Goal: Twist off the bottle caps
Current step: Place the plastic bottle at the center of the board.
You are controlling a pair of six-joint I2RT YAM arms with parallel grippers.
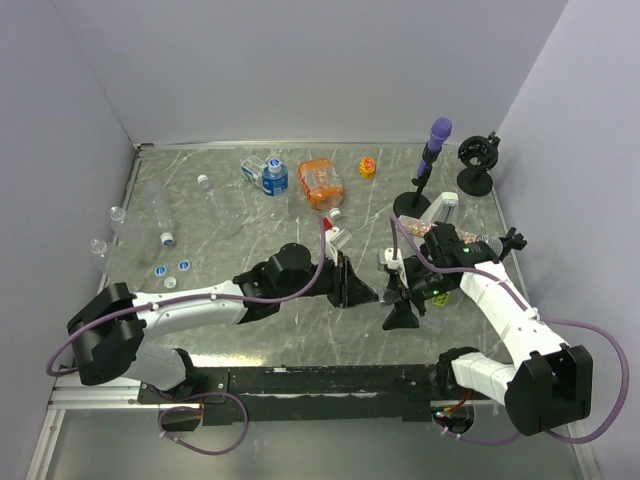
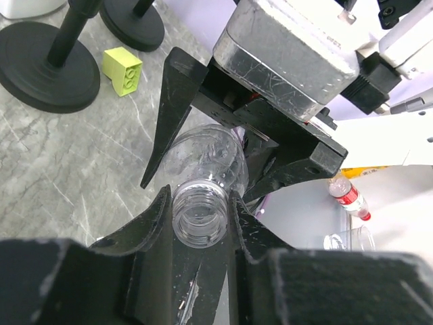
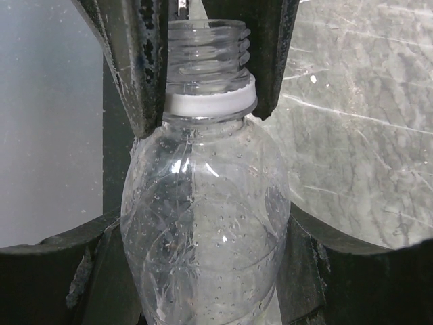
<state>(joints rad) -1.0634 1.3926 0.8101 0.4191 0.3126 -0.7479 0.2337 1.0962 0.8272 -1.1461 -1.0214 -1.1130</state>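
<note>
A clear bottle point(image 3: 203, 223) hangs between both grippers over the table's middle. Its threaded neck point(image 2: 199, 218) is open, with no cap on it; a white ring point(image 3: 211, 102) sits below the threads. My right gripper point(image 3: 203, 277) is shut on the bottle's body. My left gripper point(image 2: 198, 198) has its fingers point(image 3: 132, 61) pressed against both sides of the bare neck. Several loose bottle caps, blue point(image 1: 184, 265) and white point(image 1: 336, 212), lie on the table at the left and behind the arms.
A purple-topped black stand point(image 1: 430, 165) and a second black stand point(image 1: 475, 165) rise at the back right. An orange bottle point(image 1: 320, 183), a blue-labelled bottle point(image 1: 272, 176) and a yellow piece point(image 1: 368, 167) lie at the back. A green block point(image 2: 122, 70) lies near the stands.
</note>
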